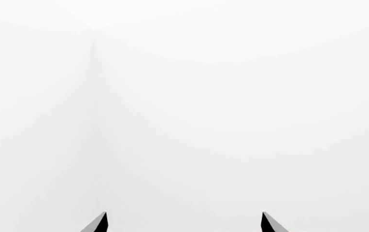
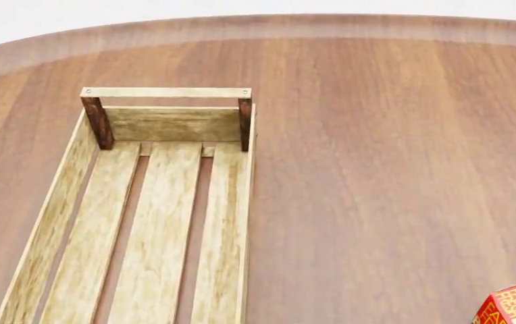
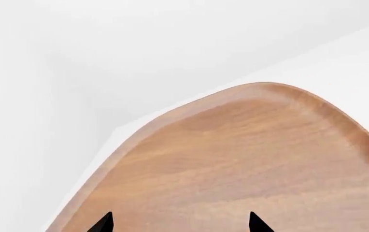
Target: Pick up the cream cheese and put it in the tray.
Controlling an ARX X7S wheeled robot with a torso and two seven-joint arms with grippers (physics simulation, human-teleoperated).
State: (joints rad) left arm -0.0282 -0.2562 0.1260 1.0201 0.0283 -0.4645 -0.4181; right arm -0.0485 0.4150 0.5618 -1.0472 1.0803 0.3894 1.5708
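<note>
While the tray (image 2: 163,202) lies empty, both tools gape wide.

Brown wooden table (image 2: 393,169) fills the head view, curved rim up at twelve o'clock. Red-orange box (image 2: 513,307) corner peeks in at five o'clock.

One wooden table (image 2: 393,135) fills the head view. On it sits one tray (image 2: 240,223) toward seven o'clock, with three floor slats, two dark corner posts and one rail handle in sight. One red-orange box (image 2: 513,307) shows at five o'clock, only a corner of it. Each wrist view shows two dark fingertips, four in all.
</note>
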